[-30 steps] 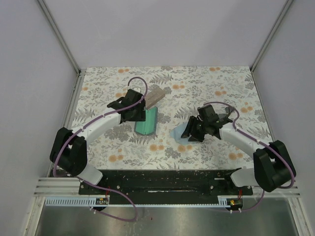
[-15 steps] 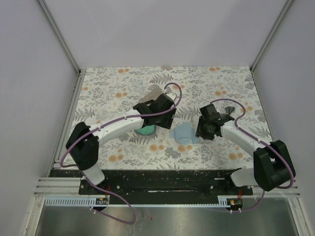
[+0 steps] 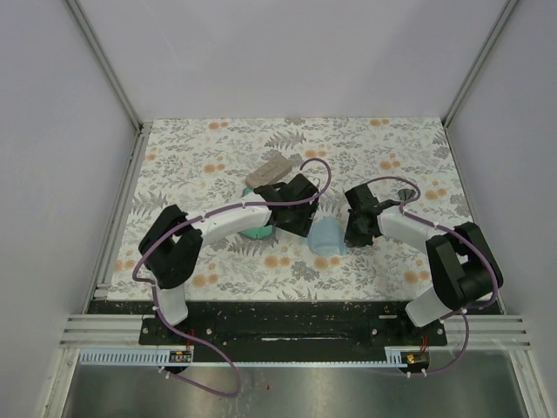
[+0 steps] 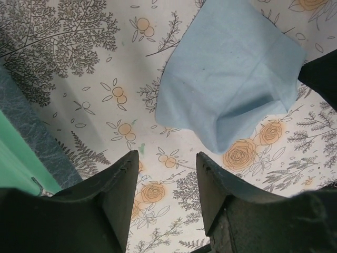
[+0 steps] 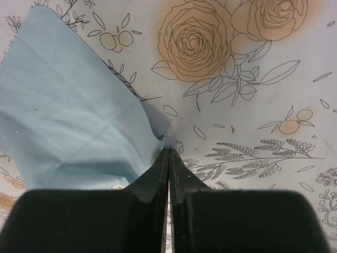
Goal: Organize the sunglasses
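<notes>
The right gripper (image 5: pixel 168 152) is closed, its jaws pinching the edge of the light blue cloth (image 5: pixel 68 105) at their tips. The left gripper (image 4: pixel 166 158) stands apart-jawed over the floral table cover (image 4: pixel 79 79) with nothing between its jaws and the cloth just ahead of them. The sunglasses (image 3: pixel 406 186) lie unheld on the table behind the right gripper, beside its wrist cable and partly hidden. They are well apart from the left gripper.

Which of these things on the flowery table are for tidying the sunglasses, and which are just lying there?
For the job: thin black-framed sunglasses, only partly visible; light blue soft cloth, pinched by the right gripper; open slate-blue case with green lining.
Just lying there: tan oblong case.
</notes>
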Available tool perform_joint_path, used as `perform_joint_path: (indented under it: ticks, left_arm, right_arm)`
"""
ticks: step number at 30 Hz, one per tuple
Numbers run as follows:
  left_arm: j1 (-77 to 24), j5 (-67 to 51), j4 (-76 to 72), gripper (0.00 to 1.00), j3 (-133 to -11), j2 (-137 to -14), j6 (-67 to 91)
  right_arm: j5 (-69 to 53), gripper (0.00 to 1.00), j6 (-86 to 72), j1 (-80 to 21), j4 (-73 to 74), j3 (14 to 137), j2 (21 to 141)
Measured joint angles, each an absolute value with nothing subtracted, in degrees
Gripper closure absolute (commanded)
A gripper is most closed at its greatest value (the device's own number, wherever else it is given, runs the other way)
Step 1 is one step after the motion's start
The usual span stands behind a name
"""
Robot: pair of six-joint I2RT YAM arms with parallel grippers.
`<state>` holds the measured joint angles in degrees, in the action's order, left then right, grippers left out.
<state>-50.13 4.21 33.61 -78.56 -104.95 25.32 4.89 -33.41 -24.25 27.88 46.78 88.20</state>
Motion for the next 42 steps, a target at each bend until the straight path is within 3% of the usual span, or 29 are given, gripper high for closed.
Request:
perform_joint_path:
  ticks: [7, 12, 15, 19, 30, 42]
  left_arm:
    - [-48.1, -0.1, 32.9, 0.49, -79.8, -108.1, 26.0]
    - [-46.8, -1.7, 33.5, 0.51, -83.1, -111.9, 25.9]
    - [-46.9, -2.4, 33.3, 0.52, -85.6, -114.3, 25.8]
    - [-47.2, -3.0, 34.0, 0.55, -87.9, -116.9, 25.5]
    - [-47.8, -1.5, 38.5, 0.69, -89.3, -119.4, 25.3]
    - [-49.6, 4.4, 41.9, 0.66, -90.1, -120.5, 25.5]
  right_arm:
    - [4.4, 1.00, -33.2, -22.6, 27.3, 47.0, 88.6]
    - [4.5, 0.96, -32.2, -15.0, 27.4, 46.9, 86.4]
    - [4.9, 0.71, -31.2, -13.3, 28.3, 47.4, 85.5]
    - [3.8, 0.60, -30.0, -13.4, 29.5, 48.5, 85.9]
    - [-2.4, 0.60, -29.6, -13.5, 29.7, 48.6, 85.9]
    - [-5.7, 0.59, -29.5, -13.5, 29.4, 48.6, 85.1]
